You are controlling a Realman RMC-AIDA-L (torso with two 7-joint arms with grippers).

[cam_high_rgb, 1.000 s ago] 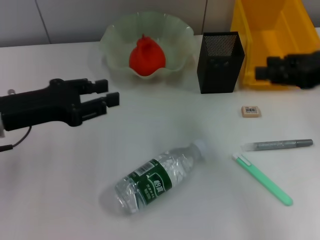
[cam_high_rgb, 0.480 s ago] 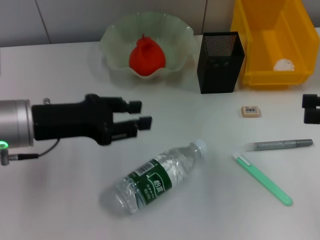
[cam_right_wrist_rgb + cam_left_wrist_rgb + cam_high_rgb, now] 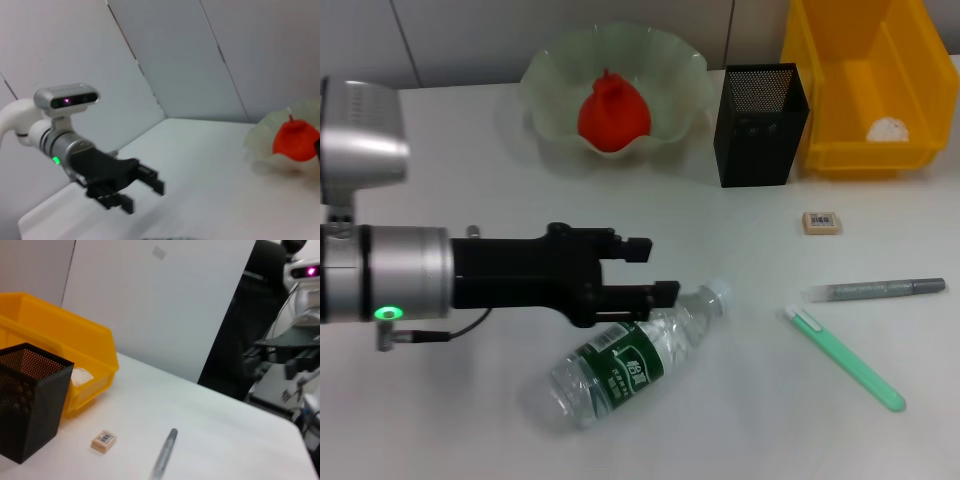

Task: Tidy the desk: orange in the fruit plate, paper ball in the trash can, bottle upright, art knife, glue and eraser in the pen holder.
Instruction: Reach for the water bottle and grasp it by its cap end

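The bottle (image 3: pixel 625 358) lies on its side on the white desk, cap (image 3: pixel 719 291) pointing to the back right. My left gripper (image 3: pixel 655 269) is open and empty, over the bottle's shoulder near the cap; it also shows in the right wrist view (image 3: pixel 145 192). The orange (image 3: pixel 614 112) sits in the fruit plate (image 3: pixel 550 70). The paper ball (image 3: pixel 890 128) lies in the trash can (image 3: pixel 865 60). The eraser (image 3: pixel 821 222) lies in front of the pen holder (image 3: pixel 760 125). My right gripper is out of the head view; a dark shape off the desk in the left wrist view (image 3: pixel 280 347) may be it.
A grey pen-shaped tool (image 3: pixel 880 288) and a green stick with a white end (image 3: pixel 845 358) lie at the front right. The left wrist view shows the pen holder (image 3: pixel 30 390), trash can (image 3: pixel 60 335), eraser (image 3: pixel 103 441) and grey tool (image 3: pixel 165 452).
My left arm has moved right and toward the front, from the left of the desk to over the bottle's neck. My right arm has drawn back from the trash can out of the head view.
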